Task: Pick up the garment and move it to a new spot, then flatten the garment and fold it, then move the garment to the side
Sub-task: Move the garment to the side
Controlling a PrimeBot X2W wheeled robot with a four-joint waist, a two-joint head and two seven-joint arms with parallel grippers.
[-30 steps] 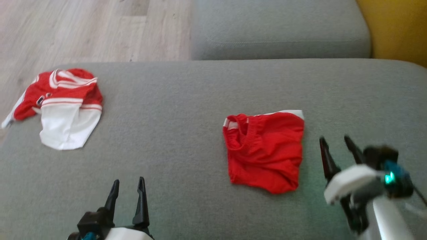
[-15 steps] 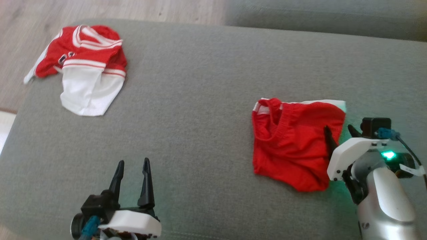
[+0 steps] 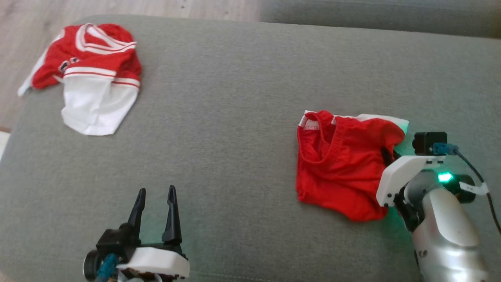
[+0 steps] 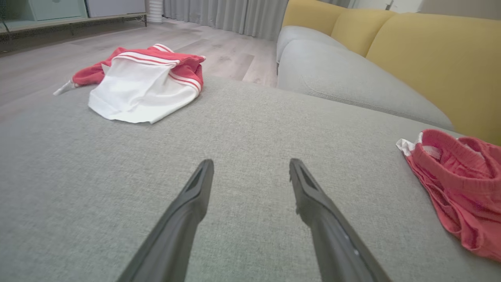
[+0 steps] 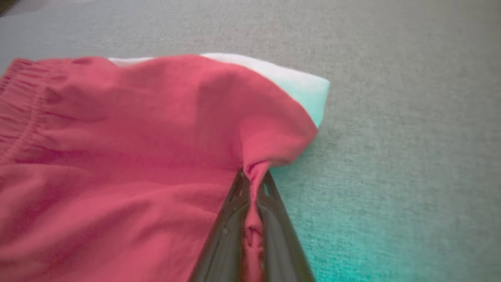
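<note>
On the grey woven sofa cushion (image 3: 235, 117) you see two garments: crumpled red shorts (image 3: 340, 164) at right, their edge pinched tight in your right hand (image 5: 253, 176), and a red-and-white jersey (image 3: 94, 74) far left. Your left hand (image 3: 155, 192) hovers, fingers apart.

Soft daylight, mild blur, teal glow on grey cushion (image 5: 372, 243)

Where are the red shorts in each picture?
Head view: shorts right of middle on the grey cushion, with the right pincer pinching their right edge.
Left wrist view: shorts at the right edge.
Right wrist view: shorts across the left and middle, cloth pinched at bottom centre.
Shared landmark: the grey cushion under them.
</note>
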